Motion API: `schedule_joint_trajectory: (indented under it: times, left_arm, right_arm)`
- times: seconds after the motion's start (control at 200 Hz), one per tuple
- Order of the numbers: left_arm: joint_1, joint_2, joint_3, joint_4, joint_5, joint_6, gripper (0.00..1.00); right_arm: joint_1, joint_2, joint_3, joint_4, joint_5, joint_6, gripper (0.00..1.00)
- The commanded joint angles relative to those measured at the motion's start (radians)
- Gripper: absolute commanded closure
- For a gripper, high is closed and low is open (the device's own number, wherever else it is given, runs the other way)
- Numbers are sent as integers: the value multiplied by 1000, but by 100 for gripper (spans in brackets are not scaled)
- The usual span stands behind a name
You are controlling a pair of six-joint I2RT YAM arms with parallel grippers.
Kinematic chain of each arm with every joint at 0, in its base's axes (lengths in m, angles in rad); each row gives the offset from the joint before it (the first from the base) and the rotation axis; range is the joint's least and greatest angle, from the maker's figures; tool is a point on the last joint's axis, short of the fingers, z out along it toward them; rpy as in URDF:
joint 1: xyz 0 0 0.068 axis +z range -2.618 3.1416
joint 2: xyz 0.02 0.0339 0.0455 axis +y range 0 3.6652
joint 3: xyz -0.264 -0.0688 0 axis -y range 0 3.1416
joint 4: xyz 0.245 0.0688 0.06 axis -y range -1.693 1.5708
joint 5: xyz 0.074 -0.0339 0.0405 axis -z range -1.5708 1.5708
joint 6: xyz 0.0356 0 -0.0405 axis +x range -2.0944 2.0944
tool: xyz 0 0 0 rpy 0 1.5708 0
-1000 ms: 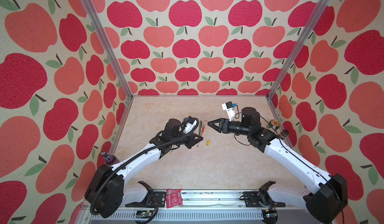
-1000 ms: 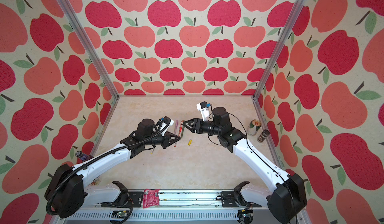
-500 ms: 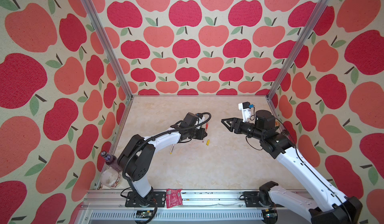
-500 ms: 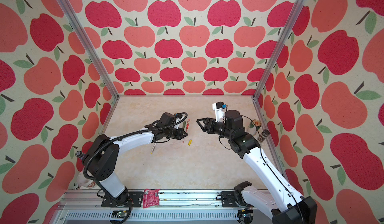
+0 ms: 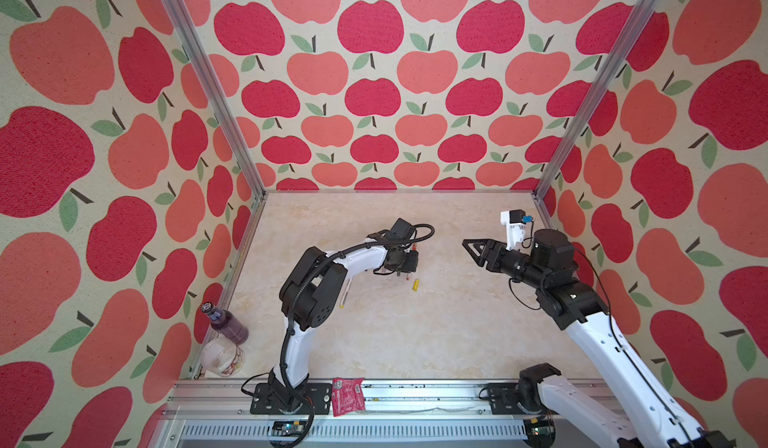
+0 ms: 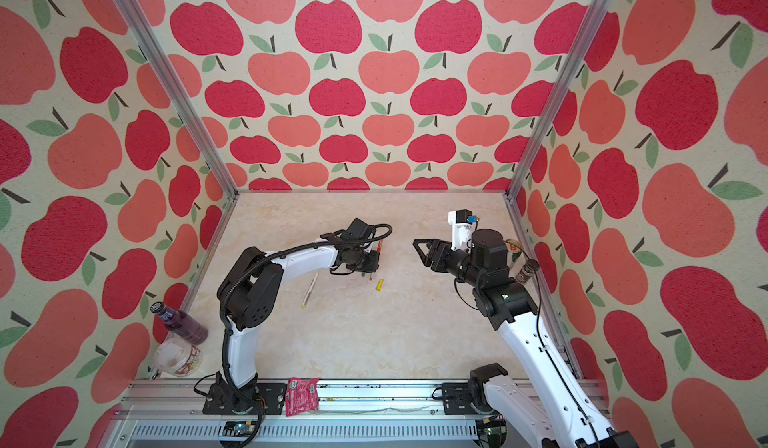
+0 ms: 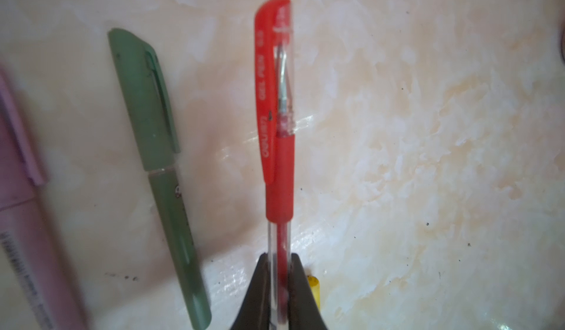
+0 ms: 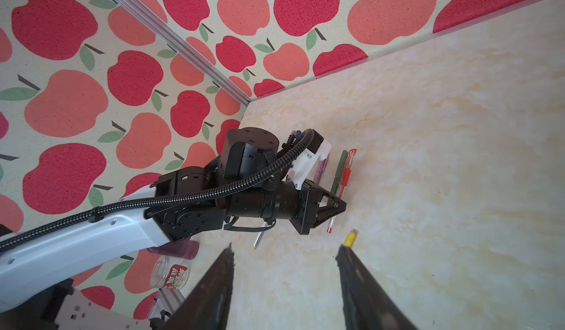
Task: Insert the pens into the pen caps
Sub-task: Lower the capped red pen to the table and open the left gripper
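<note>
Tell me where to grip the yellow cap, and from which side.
Probably across its round body at mid-length, down from above: the yellow cap lies flat on the table, touching nothing, so jaws can close on its long sides. The left gripper, shut on the red pen, sits beside it; come in with the open right gripper.

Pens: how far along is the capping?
Done: the green pen and lilac pen lie capped, side by side.
In hand: the left tool is shut on the clear barrel of the red pen, whose cap is already on.
Left: the yellow cap lies loose and the white pen with the yellow end looks uncapped. The right tool is open and empty.
</note>
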Motion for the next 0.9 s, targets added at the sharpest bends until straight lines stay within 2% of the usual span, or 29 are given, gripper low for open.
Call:
schedule_joint_trajectory:
  times: [0.0, 0.64, 0.896]
  left_arm:
    - [-10, 37, 54, -88, -61, -21, 94]
    - [-20, 142, 196, -183, -94, -48, 90]
    - [-25, 167, 227, -204, -89, -60, 83]
  right_arm:
    - [-25, -12, -22, 1, -52, -13, 43]
    - [-85, -27, -58, 43, -126, 1, 43]
    - [-97, -37, -63, 42, -137, 0, 43]
